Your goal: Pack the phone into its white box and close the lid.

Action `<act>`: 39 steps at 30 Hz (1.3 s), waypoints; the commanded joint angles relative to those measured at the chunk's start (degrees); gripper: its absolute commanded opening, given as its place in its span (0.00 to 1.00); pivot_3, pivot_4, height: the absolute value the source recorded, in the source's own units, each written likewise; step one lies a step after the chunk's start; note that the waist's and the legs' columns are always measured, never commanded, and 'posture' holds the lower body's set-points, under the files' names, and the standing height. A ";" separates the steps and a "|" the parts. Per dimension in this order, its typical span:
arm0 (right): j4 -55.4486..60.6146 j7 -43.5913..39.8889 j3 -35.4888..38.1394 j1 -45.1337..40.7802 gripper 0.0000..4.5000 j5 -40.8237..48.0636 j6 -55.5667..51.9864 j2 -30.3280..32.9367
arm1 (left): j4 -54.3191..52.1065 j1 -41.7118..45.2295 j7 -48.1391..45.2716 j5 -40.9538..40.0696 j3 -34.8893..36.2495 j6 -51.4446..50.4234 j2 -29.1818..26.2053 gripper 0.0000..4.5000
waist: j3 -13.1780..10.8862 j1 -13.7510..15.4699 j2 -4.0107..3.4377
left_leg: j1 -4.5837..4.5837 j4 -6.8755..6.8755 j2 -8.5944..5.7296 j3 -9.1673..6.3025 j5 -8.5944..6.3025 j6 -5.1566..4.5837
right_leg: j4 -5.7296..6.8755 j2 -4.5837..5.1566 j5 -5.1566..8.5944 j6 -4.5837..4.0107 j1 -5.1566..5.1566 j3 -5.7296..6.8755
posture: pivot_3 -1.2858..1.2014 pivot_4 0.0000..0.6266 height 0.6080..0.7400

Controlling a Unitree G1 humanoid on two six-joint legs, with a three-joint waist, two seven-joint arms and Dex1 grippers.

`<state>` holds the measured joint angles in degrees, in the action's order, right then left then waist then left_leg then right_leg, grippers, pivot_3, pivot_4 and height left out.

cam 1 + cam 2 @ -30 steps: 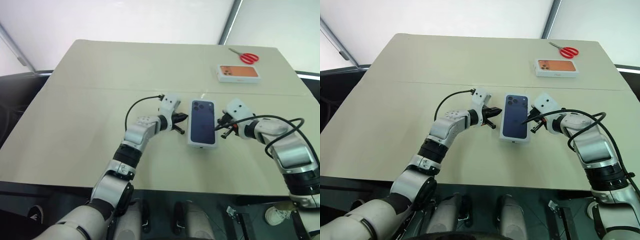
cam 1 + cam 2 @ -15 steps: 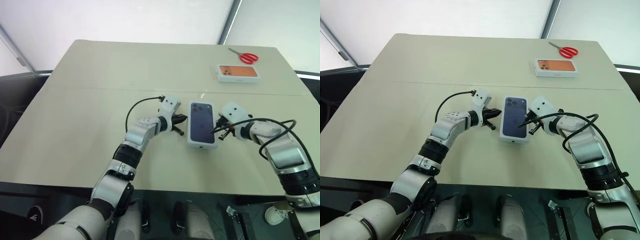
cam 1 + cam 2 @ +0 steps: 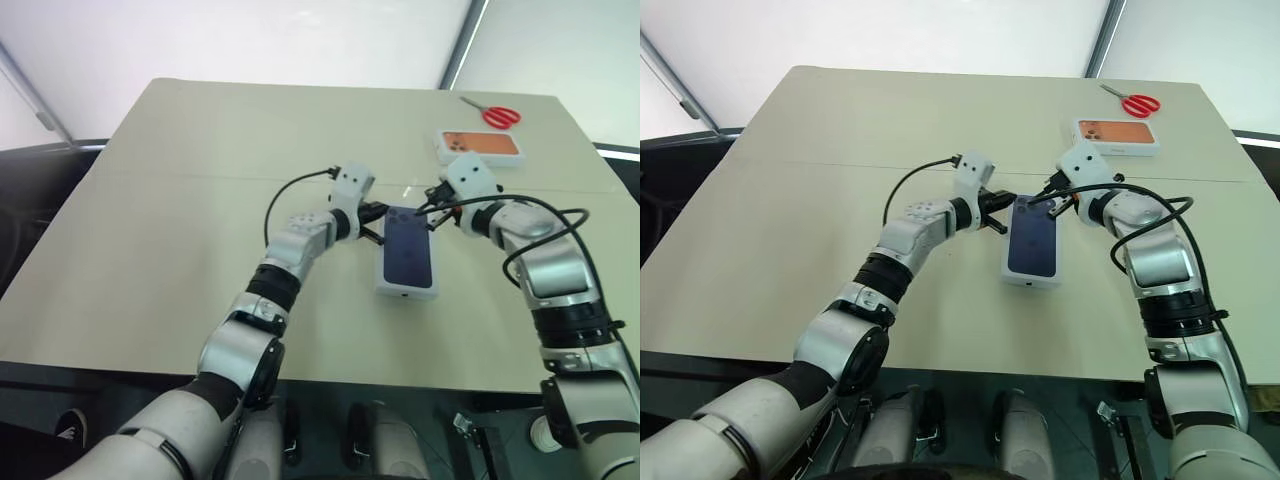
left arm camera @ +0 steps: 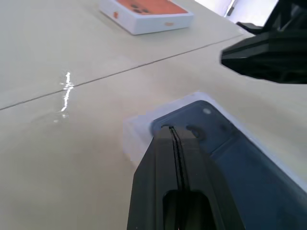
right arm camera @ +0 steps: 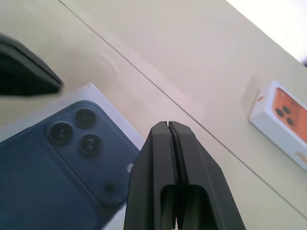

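Observation:
The lid (image 3: 408, 255), printed with a dark blue phone picture, lies on the white box (image 3: 406, 292) at the table's middle. The phone is hidden. My left gripper (image 3: 381, 212) is shut and empty, its tip over the lid's far left corner (image 4: 192, 125) by the printed camera cluster. My right gripper (image 3: 428, 214) is shut and empty too, with its tip over the far right corner; the printed lenses (image 5: 79, 132) lie just beside it. Both tips face each other across the box's far end. Whether they touch the lid I cannot tell.
A white box with an orange phone picture (image 3: 479, 146) lies at the far right. Red-handled scissors (image 3: 497, 116) rest beyond it, near the table's far edge. A seam (image 3: 200, 180) crosses the beige table just behind the grippers.
Both grippers have moved from the box's long sides to its far end and risen a little, mostly in the last half second. The box has stayed in place.

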<state>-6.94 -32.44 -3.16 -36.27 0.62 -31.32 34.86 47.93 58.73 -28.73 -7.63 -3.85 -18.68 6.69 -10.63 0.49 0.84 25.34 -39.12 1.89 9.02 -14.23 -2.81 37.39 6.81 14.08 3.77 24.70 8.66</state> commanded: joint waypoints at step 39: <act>6.47 -24.51 14.34 8.37 1.00 20.83 8.06 11.15 | -38.98 -24.00 -30.89 -11.19 8.94 -9.78 -40.95 0.99 | 0.52 0.12 -0.35 | -0.06 0.00 0.02 -0.08 -0.10 -0.09 | -0.19 0.04 0.00 -0.01 -0.13 0.00 | 0.52 0.24 0.98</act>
<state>-0.47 -55.50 8.29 -27.46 19.85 -25.82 44.92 11.04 34.91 -58.60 -17.10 3.35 -29.41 -33.21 -10.11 0.61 0.49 25.28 -39.13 1.90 8.94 -14.33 -2.90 37.20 6.85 14.07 3.75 24.56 8.65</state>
